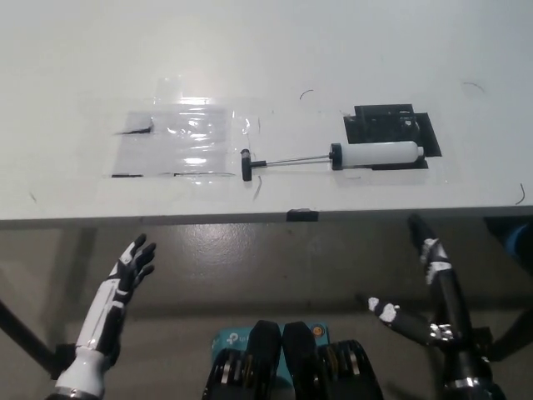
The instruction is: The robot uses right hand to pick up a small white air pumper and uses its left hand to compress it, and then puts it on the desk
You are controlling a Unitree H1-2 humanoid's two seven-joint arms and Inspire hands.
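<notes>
One small white air pumper (373,155) lay on its side on the white counter (250,50), right of centre and close to the near edge. Its white barrel rested partly on a black marked patch (391,125) at the right, and its thin metal rod was drawn out to the left, ending in a black T-handle (246,164). One sheet of clear, shiny film (183,137) lay flat on the counter left of the handle, just beside it.

Both hands were below the counter's near edge, over the grey floor (250,258), well apart from the pumper. The white left hand (132,265) hung at the lower left with its fingers spread and empty. The black right hand (420,292) was at the lower right, also holding nothing, its white-tipped fingers splayed wide, one pointing up toward the counter.
</notes>
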